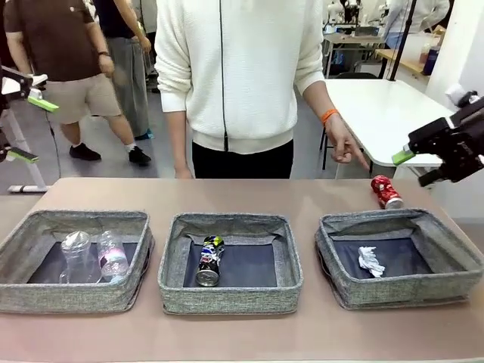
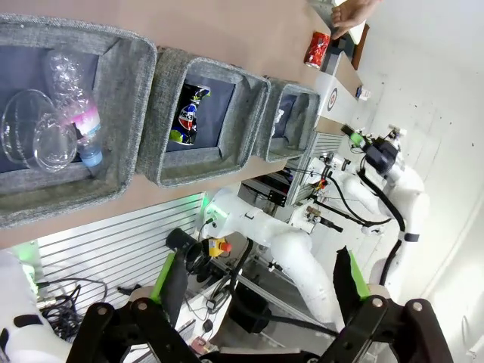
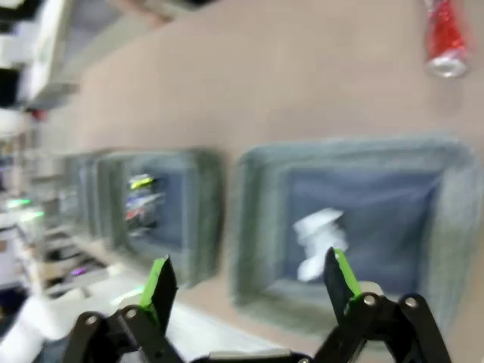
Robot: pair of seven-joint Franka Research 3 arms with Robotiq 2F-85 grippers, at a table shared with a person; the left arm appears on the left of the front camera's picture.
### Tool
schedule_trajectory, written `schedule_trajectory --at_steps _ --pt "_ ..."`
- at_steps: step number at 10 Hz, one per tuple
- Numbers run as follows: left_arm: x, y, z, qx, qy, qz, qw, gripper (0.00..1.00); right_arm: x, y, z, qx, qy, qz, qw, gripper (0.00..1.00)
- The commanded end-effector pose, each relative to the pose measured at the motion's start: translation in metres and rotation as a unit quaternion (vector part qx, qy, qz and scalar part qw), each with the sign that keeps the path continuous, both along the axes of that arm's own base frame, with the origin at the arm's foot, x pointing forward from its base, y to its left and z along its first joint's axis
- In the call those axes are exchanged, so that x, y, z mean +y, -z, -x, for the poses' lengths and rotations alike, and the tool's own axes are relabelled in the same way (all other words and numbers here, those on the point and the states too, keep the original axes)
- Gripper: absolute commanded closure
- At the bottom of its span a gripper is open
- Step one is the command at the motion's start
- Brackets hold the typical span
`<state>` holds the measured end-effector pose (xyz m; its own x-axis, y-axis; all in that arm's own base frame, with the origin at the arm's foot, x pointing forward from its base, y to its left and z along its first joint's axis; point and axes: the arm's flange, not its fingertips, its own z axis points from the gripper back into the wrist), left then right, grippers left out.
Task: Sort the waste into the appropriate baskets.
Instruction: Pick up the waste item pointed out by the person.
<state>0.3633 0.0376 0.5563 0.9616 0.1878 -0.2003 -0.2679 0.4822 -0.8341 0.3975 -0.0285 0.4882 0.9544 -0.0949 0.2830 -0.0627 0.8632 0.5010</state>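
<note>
the left gripper (image 1: 23,128) sits high at the left edge of the front view, well above the table (image 1: 242,193), its green-tipped fingers spread apart with nothing between them. from its own wrist camera the left gripper (image 2: 257,283) shows the same wide gap, held out past the table's near edge. the right gripper (image 1: 412,162) hangs in the air at the right edge, above and beyond the right basket (image 1: 401,291); its fingers are parted and empty, and in the right wrist view the gripper (image 3: 249,283) looks down on that basket, though the picture is blurred.

a person stands at the far side, one hand (image 1: 344,144) lowered with a finger pointing down toward the crushed red can (image 1: 386,192), which lies on the table just behind the right basket. an orange band circles that wrist.

the left basket (image 1: 23,291) holds the clear plastic cup (image 1: 76,255) and the clear plastic bottle (image 1: 113,254) side by side, both lying down. the middle basket (image 1: 231,299) holds the dark multicoloured can (image 1: 209,260). the crumpled white paper wad (image 1: 370,261) lies in the right basket.

print on the cans and the bottle's label is too small to read.
</note>
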Motion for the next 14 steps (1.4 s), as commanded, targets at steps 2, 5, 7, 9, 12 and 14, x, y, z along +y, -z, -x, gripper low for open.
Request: schedule_trajectory --at_steps 2,5,7,9,12,14 --pt "0.003 -0.002 0.003 0.001 0.005 0.000 1.000 0.00 -0.055 0.017 -0.045 -0.082 0.114 0.324 0.935 0.00" --pt "0.003 -0.002 0.003 0.001 0.005 0.000 1.000 0.00 -0.040 0.019 -0.042 -0.049 0.013 0.160 0.986 0.00" --pt "0.003 -0.002 0.003 0.001 0.005 0.000 1.000 0.00 -0.033 0.031 -0.070 -0.080 0.033 0.278 0.957 0.00" --pt "0.003 -0.002 0.003 0.001 0.005 0.000 1.000 0.00 -0.041 0.046 -0.131 -0.096 0.015 0.261 0.960 0.00" --pt "0.003 -0.002 0.003 0.001 0.005 0.000 1.000 0.00 -0.044 0.093 -0.191 -0.047 0.052 0.268 0.961 0.00" --pt "0.003 -0.002 0.003 0.001 0.005 0.000 1.000 0.00 -0.041 0.121 -0.213 -0.034 0.017 0.286 0.958 0.00"
